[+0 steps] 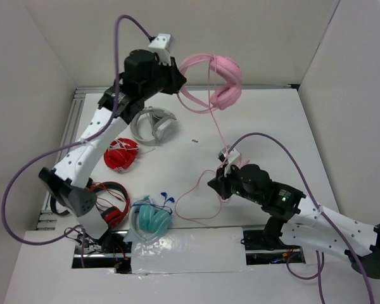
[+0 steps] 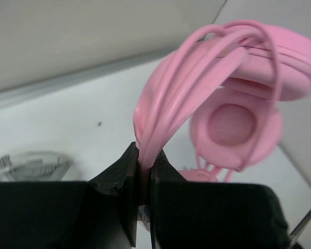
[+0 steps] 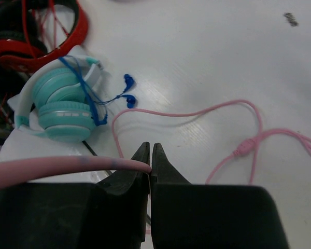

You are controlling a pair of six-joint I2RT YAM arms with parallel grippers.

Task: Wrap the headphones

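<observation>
Jaws of the left gripper (image 2: 143,162) are pressed together on the pink headband (image 2: 166,98), with only the band's thickness between them. The pale-pink headphones (image 1: 220,77) hang from that grip, raised over the far side of the table (image 1: 272,133), one round earcup (image 2: 233,124) facing the wrist camera.

The right gripper (image 3: 151,155) is nearly fully closed too, nipping the thin pink cable (image 3: 57,168) partway along. From there the cable climbs to the headphones, and the slack lies in loose loops on the table in front of that arm, splitter (image 3: 243,150) included.

Beyond lie teal headphones (image 3: 62,106) with blue earbuds (image 3: 128,96) beside them, red-and-black headphones (image 3: 36,36), and a grey pair (image 1: 153,123) under the left arm.

As I judge it, the headphones are light and the band springy — a firm hold at its middle suits. The cable is limp and slick, apt to slide through a pinch or snag on the neighbours, so it wants gentle tension and a grip near the free loops for each turn.
</observation>
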